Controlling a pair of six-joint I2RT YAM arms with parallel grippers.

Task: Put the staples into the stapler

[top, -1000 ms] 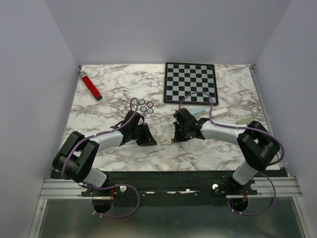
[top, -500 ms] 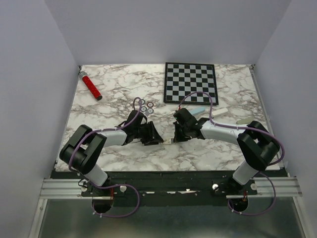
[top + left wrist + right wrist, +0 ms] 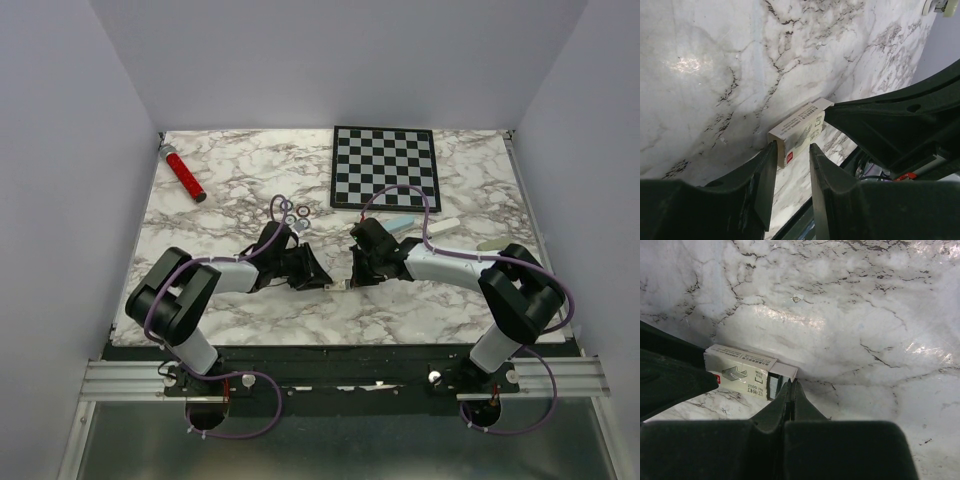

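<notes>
My left gripper (image 3: pixel 792 148) has its jaws narrow around the near end of the small cream cardboard box (image 3: pixel 801 125), which lies flat on the white-and-grey marble table (image 3: pixel 700 75). If that hold is light, I judge the box could slide or twist once anything tugs at its far end. The box's end flap (image 3: pixel 785 371) stands open, and in its mouth sits the tiny silvery-grey strip of staples (image 3: pixel 772 386), not yet out. My right gripper (image 3: pixel 790 385) meets that mouth with its jaws pressed together; whether they nip the strip's edge I cannot tell. A thin hold there could drop the strip, or snap it if I pull askew. The small stapler with the light blue top (image 3: pixel 402 222) lies well apart, behind my right arm; whether it is open I cannot tell.
</notes>
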